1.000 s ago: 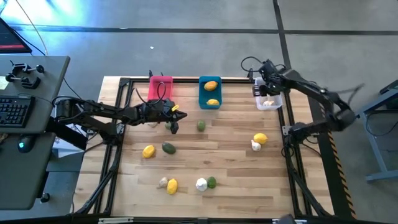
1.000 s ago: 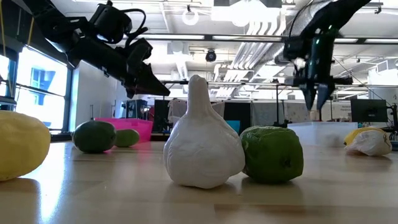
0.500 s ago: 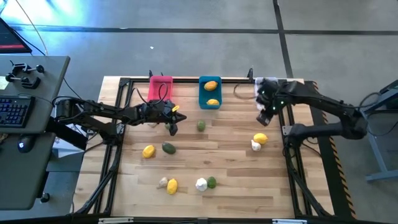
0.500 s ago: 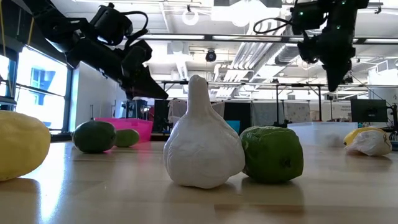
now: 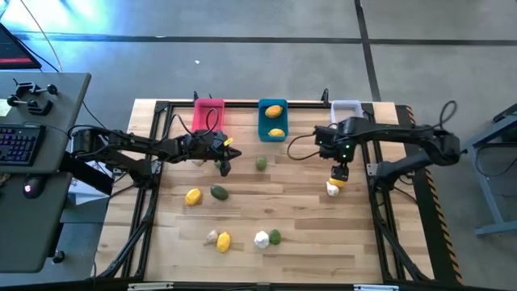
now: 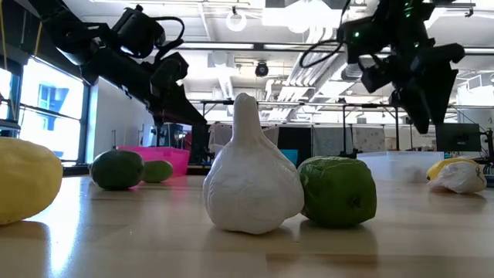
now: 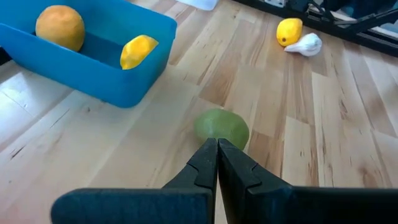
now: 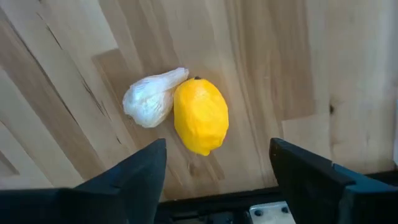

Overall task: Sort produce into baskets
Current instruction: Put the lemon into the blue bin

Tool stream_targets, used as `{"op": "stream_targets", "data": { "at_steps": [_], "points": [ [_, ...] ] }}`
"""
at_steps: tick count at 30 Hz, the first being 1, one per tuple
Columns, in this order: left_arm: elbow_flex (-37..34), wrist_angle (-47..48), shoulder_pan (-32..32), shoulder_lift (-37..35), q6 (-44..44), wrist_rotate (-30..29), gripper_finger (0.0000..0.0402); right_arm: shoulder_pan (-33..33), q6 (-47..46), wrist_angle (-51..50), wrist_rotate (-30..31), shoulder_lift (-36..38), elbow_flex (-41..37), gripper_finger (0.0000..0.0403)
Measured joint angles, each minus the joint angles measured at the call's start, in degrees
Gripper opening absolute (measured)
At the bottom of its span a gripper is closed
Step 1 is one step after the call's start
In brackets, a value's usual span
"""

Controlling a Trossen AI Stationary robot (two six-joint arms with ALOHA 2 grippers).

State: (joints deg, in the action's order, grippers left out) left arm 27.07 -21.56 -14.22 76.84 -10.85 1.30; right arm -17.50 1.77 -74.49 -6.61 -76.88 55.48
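My right gripper (image 5: 339, 170) hangs open just above a yellow lemon (image 8: 200, 115) and a white garlic (image 8: 149, 102) that lie side by side on the table; its fingers are still short of the pair, touching nothing. My left gripper (image 5: 224, 166) is shut and hovers near the pink basket (image 5: 208, 113). A green fruit (image 7: 221, 127) lies just ahead of its tips, apart from them. The blue basket (image 5: 272, 120) holds two yellow-orange pieces. The white basket (image 5: 346, 108) stands at the far right.
More produce lies loose on the table: a yellow piece (image 5: 192, 196) and a dark green one (image 5: 219, 192) at mid left, and near the front edge a garlic (image 5: 212, 238), a yellow piece (image 5: 224, 241), a garlic (image 5: 261, 239) and a green piece (image 5: 275, 236).
My right gripper has left the white basket at the far right and swung toward the table's near edge, coming down over the lemon and garlic. My left arm has kept still.
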Motion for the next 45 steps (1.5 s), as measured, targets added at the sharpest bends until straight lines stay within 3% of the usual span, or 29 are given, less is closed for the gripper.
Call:
{"op": "stream_targets", "data": {
  "at_steps": [11,35,45],
  "points": [
    [0.0,0.2,0.0,0.0,0.5,0.0,0.0000,1.5,8.0,1.4,-0.3,-8.9,-0.1,0.0277],
    [0.0,2.4,0.0,0.0,2.1,-0.5,0.0000,1.4,15.9,4.6,1.5,-16.2,-0.1,0.0277],
    [0.0,2.5,0.0,0.0,2.1,-0.5,0.0000,1.5,17.9,4.7,-3.3,-18.1,-0.6,0.0277]
  ]
}}
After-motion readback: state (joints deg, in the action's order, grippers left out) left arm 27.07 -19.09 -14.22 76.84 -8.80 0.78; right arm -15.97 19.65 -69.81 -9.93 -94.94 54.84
